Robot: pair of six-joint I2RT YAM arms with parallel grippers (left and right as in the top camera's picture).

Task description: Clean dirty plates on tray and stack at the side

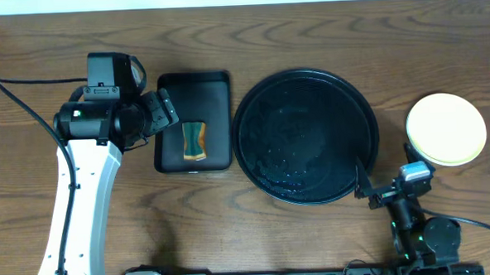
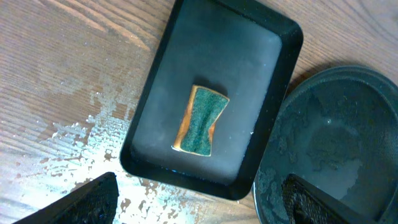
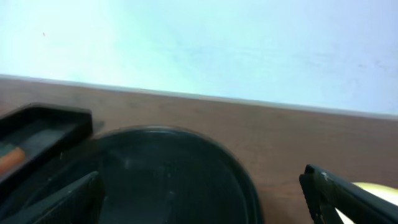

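Big round black tray (image 1: 304,110) with a raised rim, wet and shiny. Smooth round plates (image 1: 446,129) piled near its right side, pale yellow on top. Left gripper (image 2: 199,186) and right gripper (image 3: 200,180) spread wide.

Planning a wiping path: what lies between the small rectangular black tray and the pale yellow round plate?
The large round black tray, shown in the overhead view.

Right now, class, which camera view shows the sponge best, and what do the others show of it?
The left wrist view: the sponge lies mid-frame in the rectangular tray, green face and orange edge sharp. Overhead shows it whole but small. The right wrist view catches only a blurred orange sliver at its left edge.
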